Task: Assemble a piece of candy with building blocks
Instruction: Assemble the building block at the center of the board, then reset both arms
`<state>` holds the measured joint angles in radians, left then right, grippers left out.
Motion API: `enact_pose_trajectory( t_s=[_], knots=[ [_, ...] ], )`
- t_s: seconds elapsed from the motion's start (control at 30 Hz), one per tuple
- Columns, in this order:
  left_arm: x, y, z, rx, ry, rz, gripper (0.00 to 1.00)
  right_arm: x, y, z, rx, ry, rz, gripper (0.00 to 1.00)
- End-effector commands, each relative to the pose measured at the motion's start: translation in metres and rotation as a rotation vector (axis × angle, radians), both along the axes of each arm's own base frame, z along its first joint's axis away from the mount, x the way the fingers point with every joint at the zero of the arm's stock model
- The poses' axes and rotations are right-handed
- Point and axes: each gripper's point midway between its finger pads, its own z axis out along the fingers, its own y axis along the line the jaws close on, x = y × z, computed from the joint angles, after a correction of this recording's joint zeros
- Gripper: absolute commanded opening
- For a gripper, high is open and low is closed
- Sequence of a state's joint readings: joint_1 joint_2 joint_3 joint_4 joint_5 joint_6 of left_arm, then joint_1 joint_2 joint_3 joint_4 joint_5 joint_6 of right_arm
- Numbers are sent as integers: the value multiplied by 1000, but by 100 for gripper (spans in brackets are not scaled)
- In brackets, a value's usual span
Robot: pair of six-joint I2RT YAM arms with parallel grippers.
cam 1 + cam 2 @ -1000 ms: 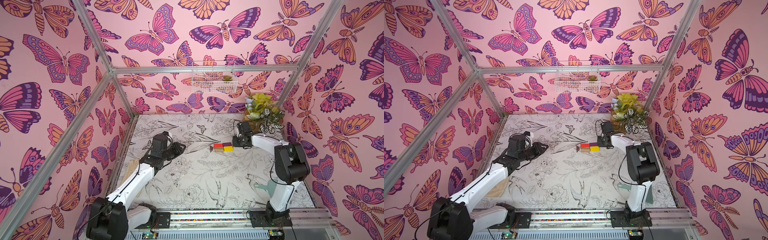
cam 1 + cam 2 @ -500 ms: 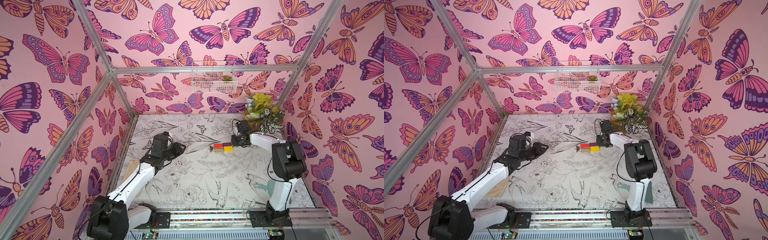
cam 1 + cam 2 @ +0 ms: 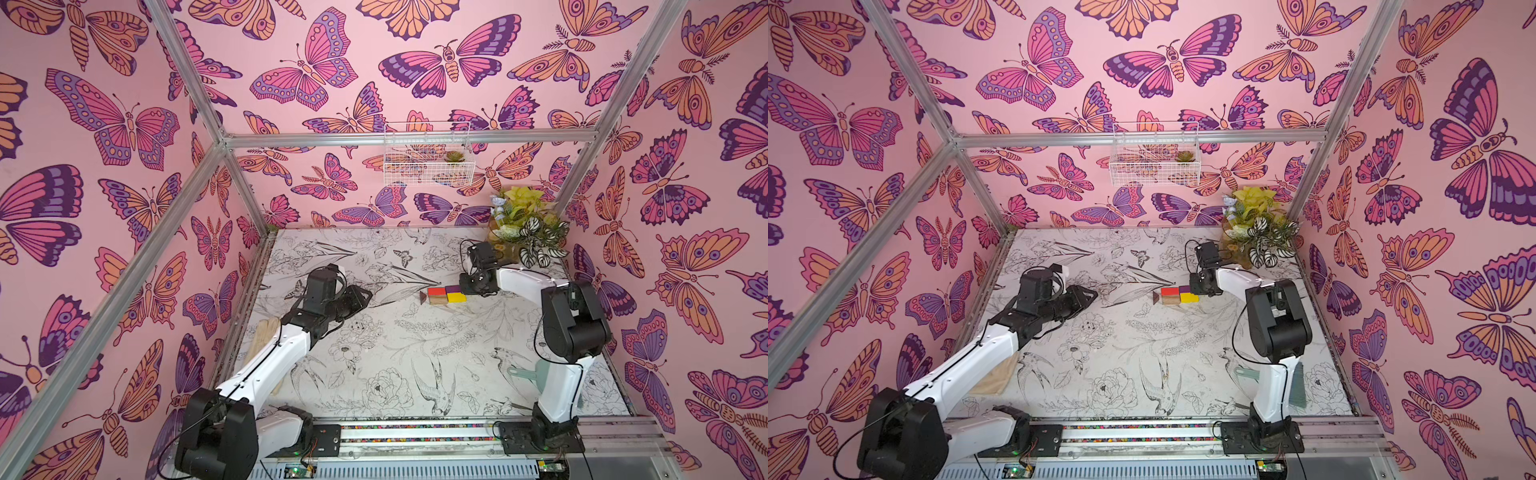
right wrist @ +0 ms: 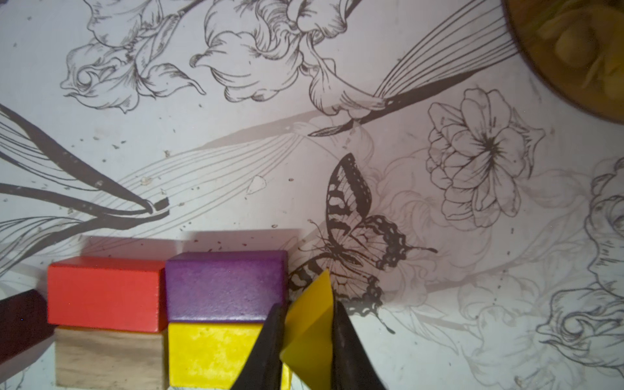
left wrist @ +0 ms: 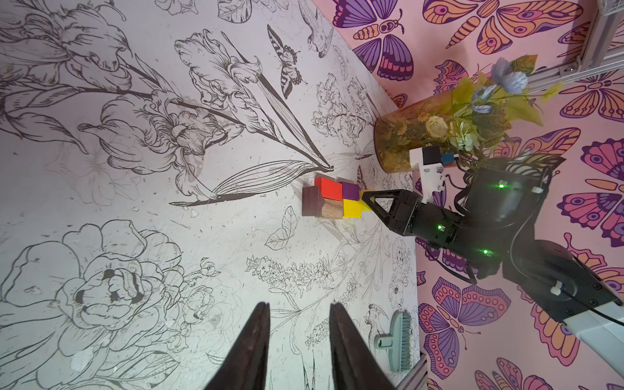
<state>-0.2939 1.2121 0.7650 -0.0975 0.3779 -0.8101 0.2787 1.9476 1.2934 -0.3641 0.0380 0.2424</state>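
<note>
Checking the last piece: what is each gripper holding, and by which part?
The right gripper pinches the yellow triangle by two opposite sides, one corner sticking out; the left gripper holds nothing.

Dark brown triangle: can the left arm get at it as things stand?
Probably yes. The dark brown triangle sits at the block row's end facing the left gripper, whose jaws stand apart and empty; only bare table lies between. The right gripper is at the opposite end.

No legible text, label, brand, number or sign anywhere.
</note>
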Motion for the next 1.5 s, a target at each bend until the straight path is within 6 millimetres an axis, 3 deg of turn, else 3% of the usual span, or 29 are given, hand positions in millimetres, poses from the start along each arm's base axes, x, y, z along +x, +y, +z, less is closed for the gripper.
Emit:
enact_pose_trajectory(
  t_s=[0.0,0.3,0.6,0.73,0.9,1.03,1.2,1.3,1.33,1.4,1.47],
  knots=[
    [-1,-1,6,-11,-21,-12,33,-6,-5,-9,-37,40,-17,12],
    [-1,-1,4,-9,-16,-13,33,-6,-6,-12,-44,51,-15,17],
    [0,-2,2,-7,-10,-16,33,-4,-5,-12,-38,43,-17,36],
    [1,-3,1,-7,-6,-17,33,-1,-3,0,-27,0,-20,41],
    [2,-2,1,-4,-6,-13,33,3,-4,36,-14,-98,-35,43],
    [6,-2,3,3,-15,-12,33,-1,-12,80,-17,-186,-66,45],
    [14,2,11,42,-62,-3,33,-29,-39,140,-48,-309,-155,46],
    [22,19,17,130,-130,55,33,-53,-60,164,-74,-400,-203,57],
    [24,29,19,181,-163,78,37,-59,-67,168,-81,-433,-215,65],
    [27,52,21,296,-212,141,60,-69,-81,170,-86,-475,-235,74],
    [26,76,26,434,-277,202,64,-78,-98,169,-119,-496,-278,79]
  ],
)
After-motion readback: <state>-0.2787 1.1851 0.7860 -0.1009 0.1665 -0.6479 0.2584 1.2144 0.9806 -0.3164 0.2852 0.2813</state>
